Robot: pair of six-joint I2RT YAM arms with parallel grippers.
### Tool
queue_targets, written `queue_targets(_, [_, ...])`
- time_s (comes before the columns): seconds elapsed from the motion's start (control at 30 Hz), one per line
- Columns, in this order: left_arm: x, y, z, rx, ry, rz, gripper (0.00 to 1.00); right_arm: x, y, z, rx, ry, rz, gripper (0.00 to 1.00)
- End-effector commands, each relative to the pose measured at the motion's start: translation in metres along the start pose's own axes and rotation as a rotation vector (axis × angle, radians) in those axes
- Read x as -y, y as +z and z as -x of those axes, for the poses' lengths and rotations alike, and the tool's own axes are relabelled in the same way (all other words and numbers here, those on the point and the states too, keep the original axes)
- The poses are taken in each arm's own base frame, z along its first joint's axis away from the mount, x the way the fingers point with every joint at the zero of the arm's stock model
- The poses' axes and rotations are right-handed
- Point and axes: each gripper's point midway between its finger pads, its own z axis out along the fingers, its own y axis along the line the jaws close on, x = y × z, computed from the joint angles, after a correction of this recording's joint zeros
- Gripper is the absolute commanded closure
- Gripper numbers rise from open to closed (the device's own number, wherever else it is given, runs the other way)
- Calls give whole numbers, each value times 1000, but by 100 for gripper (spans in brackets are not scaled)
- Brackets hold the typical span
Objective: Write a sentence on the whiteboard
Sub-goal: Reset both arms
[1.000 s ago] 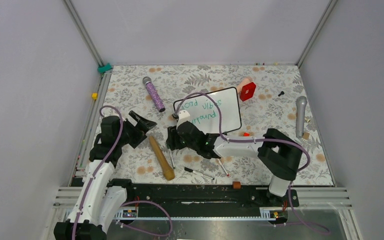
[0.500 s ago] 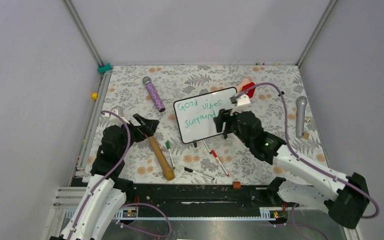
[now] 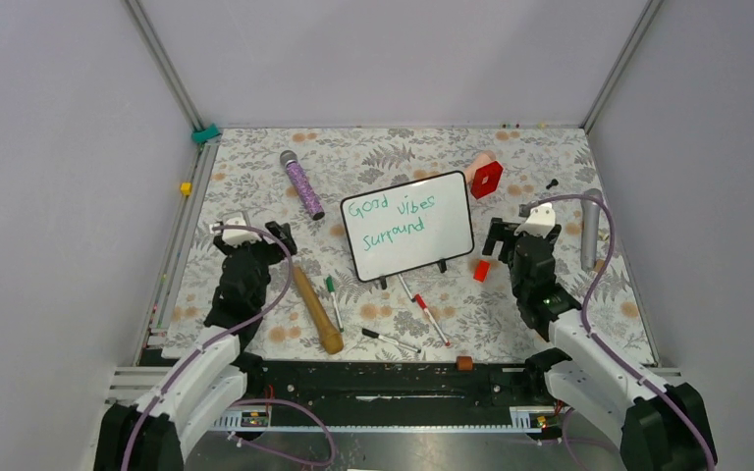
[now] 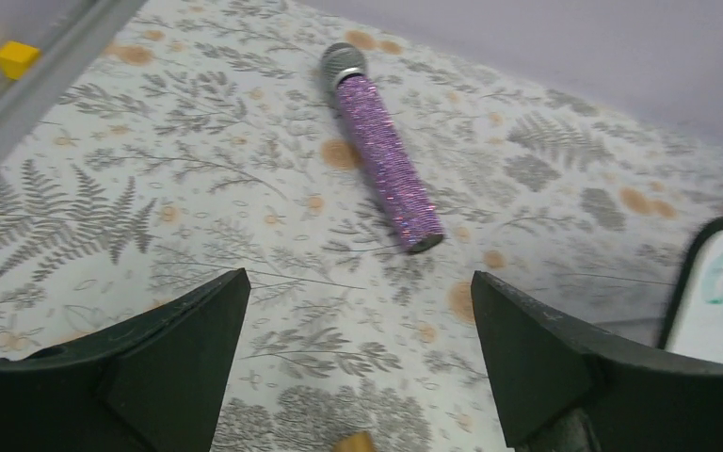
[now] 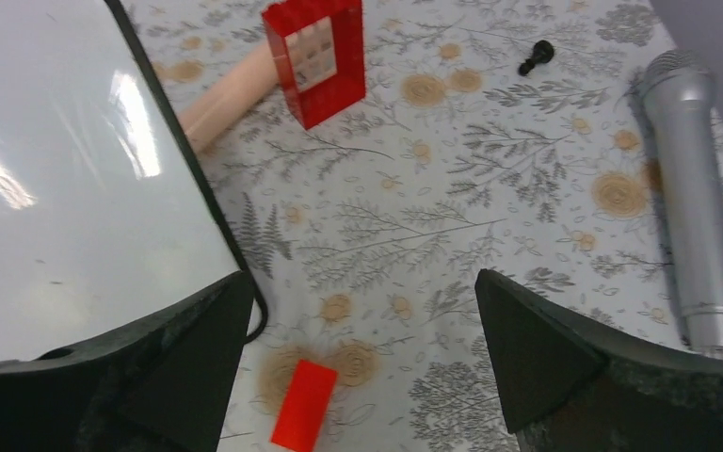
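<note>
we see the left gripper (image 4: 358,315) and right gripper (image 5: 362,315) both spread wide and empty. the small black-framed white whiteboard (image 3: 407,228) sits between them, carrying the green handwritten sentence (image 3: 390,218). a careless sweep by the right gripper could clip the board's edge, tipping it or smearing ink. half a second ago the right gripper hung at that edge; now it is apart.

green handwriting on the whiteboard (image 3: 407,227) reads "good vibes surround" (image 3: 390,218)
</note>
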Motion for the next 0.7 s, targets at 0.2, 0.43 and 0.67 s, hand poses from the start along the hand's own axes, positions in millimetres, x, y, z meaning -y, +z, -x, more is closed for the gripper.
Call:
queue_targets(0.2, [-28, 25, 15, 201, 262, 103, 5, 45, 28, -10, 133, -104, -164, 0])
queue_targets(0.43, [-43, 38, -7, 214, 280, 67, 6, 68, 47, -18, 197, -56, -210, 1])
queue_targets(0.67, [-32, 62, -27, 97, 334, -37, 3, 62, 68, -35, 105, -59, -159, 0])
